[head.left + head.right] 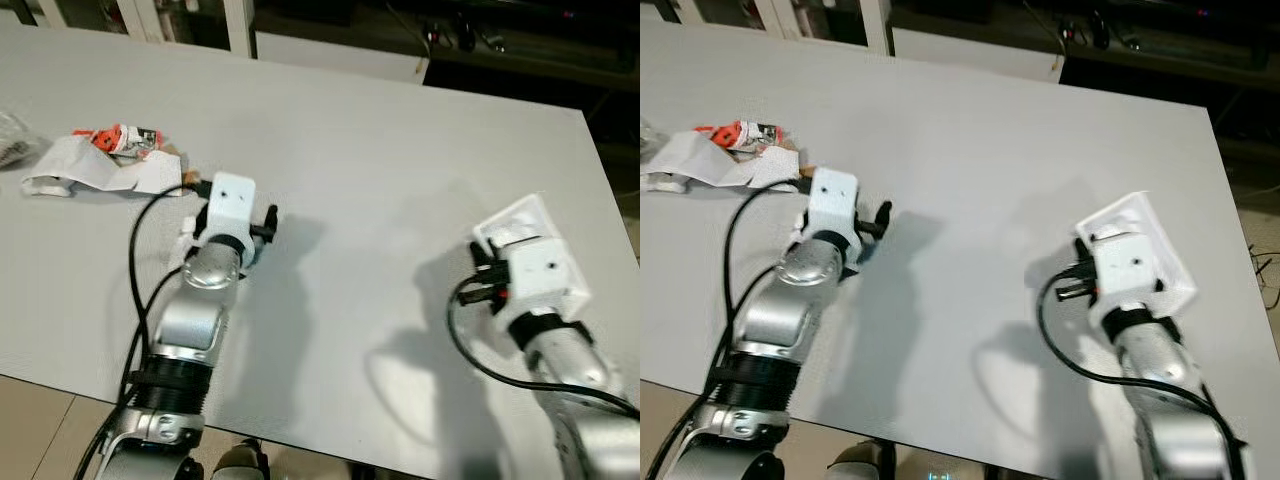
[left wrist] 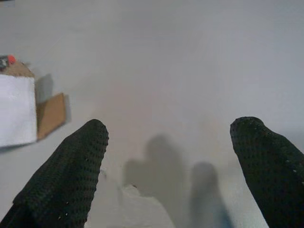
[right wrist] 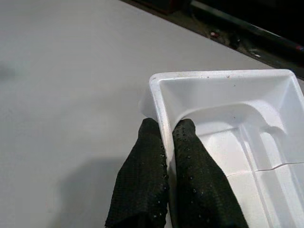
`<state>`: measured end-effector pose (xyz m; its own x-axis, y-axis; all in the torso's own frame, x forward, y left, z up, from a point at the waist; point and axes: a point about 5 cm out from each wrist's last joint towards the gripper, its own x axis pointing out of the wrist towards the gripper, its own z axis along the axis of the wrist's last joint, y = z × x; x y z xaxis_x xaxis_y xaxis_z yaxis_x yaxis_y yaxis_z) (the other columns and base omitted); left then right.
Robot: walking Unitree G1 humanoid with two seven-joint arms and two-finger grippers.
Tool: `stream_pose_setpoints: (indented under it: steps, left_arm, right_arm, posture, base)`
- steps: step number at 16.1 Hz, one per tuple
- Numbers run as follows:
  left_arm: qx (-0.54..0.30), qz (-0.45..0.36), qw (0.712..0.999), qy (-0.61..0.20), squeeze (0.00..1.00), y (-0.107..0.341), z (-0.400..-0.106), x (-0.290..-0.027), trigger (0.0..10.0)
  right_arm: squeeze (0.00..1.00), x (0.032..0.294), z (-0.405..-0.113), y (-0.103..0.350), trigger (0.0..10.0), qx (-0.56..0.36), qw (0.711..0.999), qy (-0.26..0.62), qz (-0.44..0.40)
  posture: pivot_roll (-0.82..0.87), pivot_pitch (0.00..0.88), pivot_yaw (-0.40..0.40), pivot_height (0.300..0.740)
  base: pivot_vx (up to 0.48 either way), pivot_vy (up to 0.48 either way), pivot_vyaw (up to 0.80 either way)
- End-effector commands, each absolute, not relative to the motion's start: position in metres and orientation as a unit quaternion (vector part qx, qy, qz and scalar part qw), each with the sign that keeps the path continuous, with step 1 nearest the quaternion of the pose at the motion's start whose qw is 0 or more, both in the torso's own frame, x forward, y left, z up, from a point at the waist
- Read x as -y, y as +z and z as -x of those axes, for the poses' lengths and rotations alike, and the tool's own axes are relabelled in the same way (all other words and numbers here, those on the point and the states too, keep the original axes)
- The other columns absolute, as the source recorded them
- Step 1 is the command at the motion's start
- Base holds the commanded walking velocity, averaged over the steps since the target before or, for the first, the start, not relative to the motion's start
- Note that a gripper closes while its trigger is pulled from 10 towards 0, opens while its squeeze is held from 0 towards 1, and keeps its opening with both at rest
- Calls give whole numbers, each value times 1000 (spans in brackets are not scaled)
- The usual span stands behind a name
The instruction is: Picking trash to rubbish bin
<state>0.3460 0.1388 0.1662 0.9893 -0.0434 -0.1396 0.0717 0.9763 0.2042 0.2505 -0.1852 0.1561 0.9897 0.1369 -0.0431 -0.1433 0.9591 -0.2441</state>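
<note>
Gripping the rim of a white foam tray (image 3: 247,142), the right gripper (image 3: 167,130) has its two black fingers pinched together on the tray's side wall, one finger inside and one outside, over the right part of the grey table (image 1: 400,180). The left gripper (image 2: 166,156) hangs over the table with its fingers spread wide and nothing between them. Just beyond it, toward the robot's left, lies the rest of the trash: a crumpled white paper (image 1: 85,165) with a red-and-white wrapper (image 1: 125,138) on top and a scrap of brown cardboard (image 2: 50,114) at its near edge. A bit of clear plastic (image 1: 12,135) sits at the table's far left edge. No rubbish bin can be made out in these views, so the job looks to be at an early stage: one piece is secured but not yet carried off, and the paper pile, wrapper and cardboard all remain to be picked.
</note>
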Motion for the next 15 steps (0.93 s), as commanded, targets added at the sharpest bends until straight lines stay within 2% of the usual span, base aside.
stream_pose_setpoints:
  steps: [1, 4, 9, 15]
  left_arm:
    - [-69, -107, 991, -31, 0, 171, -344, -141, 10000]
    - [-64, -116, 991, -34, 0, 183, -344, -143, 10000]
    - [-117, -118, 983, -80, 0, 197, -339, -140, 10000]
    - [-165, -112, 977, -71, 0, 202, -322, -153, 10000]
  right_arm:
    - [0, 183, -252, 153, 10000, -13, 988, 77, 130]
    - [0, 181, -256, 152, 10000, -11, 989, 79, 127]
    - [0, 178, -266, 147, 10000, -8, 988, 85, 127]
    - [0, 172, -278, 139, 10000, -13, 985, 110, 131]
  posture:
    - [230, 194, -32, 740]
    - [251, 185, -24, 740]
    - [290, 178, -14, 740]
    - [364, 196, -30, 740]
  base:
    - [0, 0, 0]
    - [0, 0, 0]
    - [0, 0, 0]
    - [0, 0, 0]
